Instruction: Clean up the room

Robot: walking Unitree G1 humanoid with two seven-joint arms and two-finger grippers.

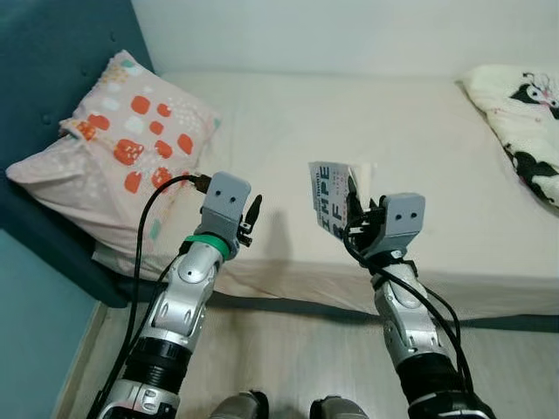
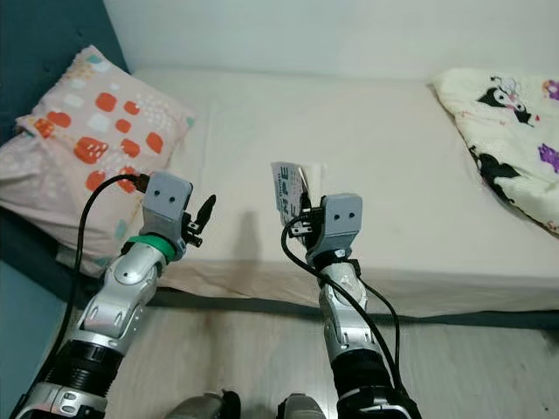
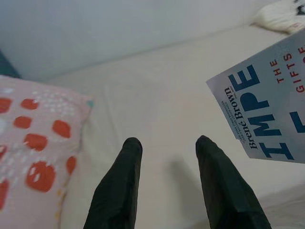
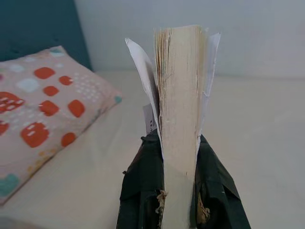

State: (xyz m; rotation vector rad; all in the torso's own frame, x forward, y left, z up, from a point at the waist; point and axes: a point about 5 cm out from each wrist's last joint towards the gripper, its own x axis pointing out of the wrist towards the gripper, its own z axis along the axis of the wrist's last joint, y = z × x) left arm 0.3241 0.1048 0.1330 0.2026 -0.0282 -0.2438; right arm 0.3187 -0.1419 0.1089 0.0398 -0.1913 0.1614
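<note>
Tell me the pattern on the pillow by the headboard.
The pillow is pale pink with orange-red blotches, white dots and teal bits, clearest in the left eye view.

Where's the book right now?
The book is held upright in the right gripper, over the bed's front edge, right of the left gripper.

Glossy paper book (image 1: 330, 197), matt cloth pillow (image 1: 122, 144), smooth cloth bed sheet (image 1: 367, 131).

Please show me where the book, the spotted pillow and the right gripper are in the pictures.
book (image 3: 271, 109): left wrist view, on its front cover.
spotted pillow (image 1: 122, 148): left eye view, on its top face.
right gripper (image 4: 178, 191): right wrist view, between its fingertips.
</note>
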